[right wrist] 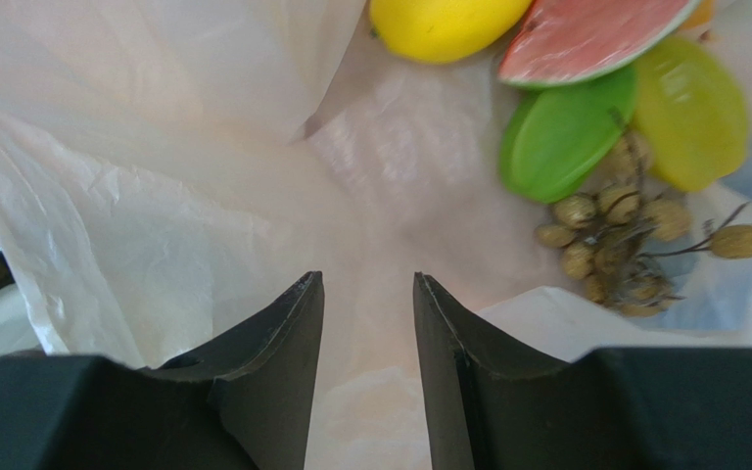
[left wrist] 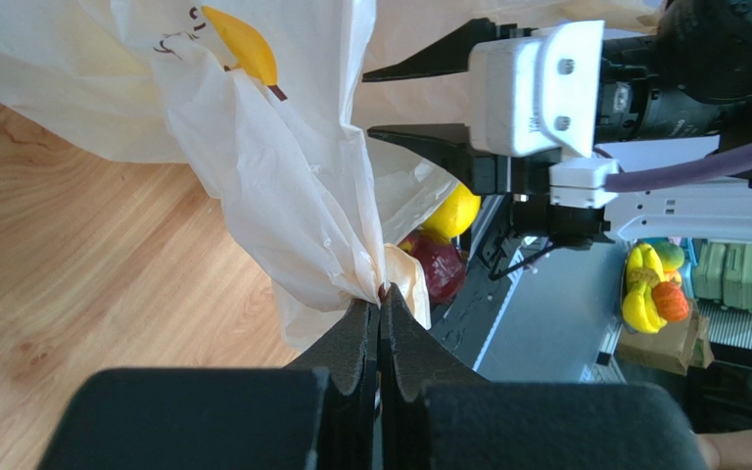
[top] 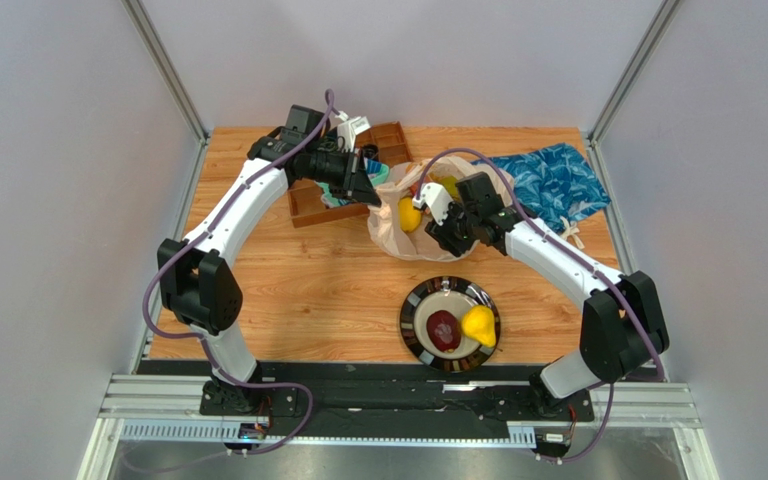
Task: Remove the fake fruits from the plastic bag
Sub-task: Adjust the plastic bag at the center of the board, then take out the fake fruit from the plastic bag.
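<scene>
- The plastic bag [top: 398,245] lies crumpled on the counter [top: 298,290], far of centre and between your two arms, with its mouth gaping.
- Your right wrist view looks into it. A yellow lemon-shaped fruit [right wrist: 444,24], a watermelon slice [right wrist: 595,34], a green piece [right wrist: 561,132], a yellow starfruit [right wrist: 688,113] and a tan grape bunch [right wrist: 625,245] lie clustered together on the film.
- Two fruits are already out. The dark red round one [top: 444,329] and the yellow pear [top: 478,323] sit touching on the dark plate [top: 410,335], which is near of the bag.
- Your left pincer [left wrist: 382,304] is clamped on a gathered fold of the bag's left edge. Its jaws are pressed together with film between them, and the plastic is drawn taut away from it.
- Your right pincer [right wrist: 367,284] is spread apart and grips nothing. It points into the bag's mouth over bare film, with the fruits beyond its tips.
- A brown tray [top: 303,205] sits far left of the bag, under your left arm.
- A blue patterned bag [top: 553,180] lies just beside the plastic bag on the far right.
</scene>
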